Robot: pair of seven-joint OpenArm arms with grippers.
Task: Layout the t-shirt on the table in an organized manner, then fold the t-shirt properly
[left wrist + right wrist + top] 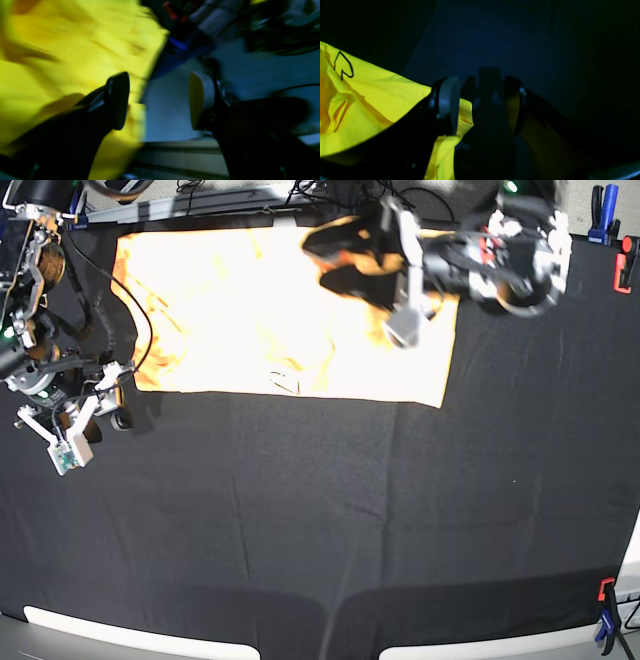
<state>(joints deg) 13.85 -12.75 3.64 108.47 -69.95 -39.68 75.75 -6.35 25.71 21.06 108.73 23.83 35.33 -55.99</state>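
Yellow-orange cloth, the t-shirt (270, 320), lies spread near the far edge of the table (330, 520), broad and roughly rectangular, with creases across it and a rumpled patch at its far right part under the left arm; the layout looks largely done though not smooth, and whether any fold is already in I cannot tell; the proper folding appears mostly left to do. Left gripper (160, 100) hangs over the shirt's edge in a blurred wrist view, jaws wide apart with nothing between them; one finger is over the cloth, the other past its edge. Right gripper (481, 105) sits at the shirt's near left corner, jaws spread wide and empty, the corner just beside one finger (448, 102); a small black mark (343, 66) shows on the cloth there.
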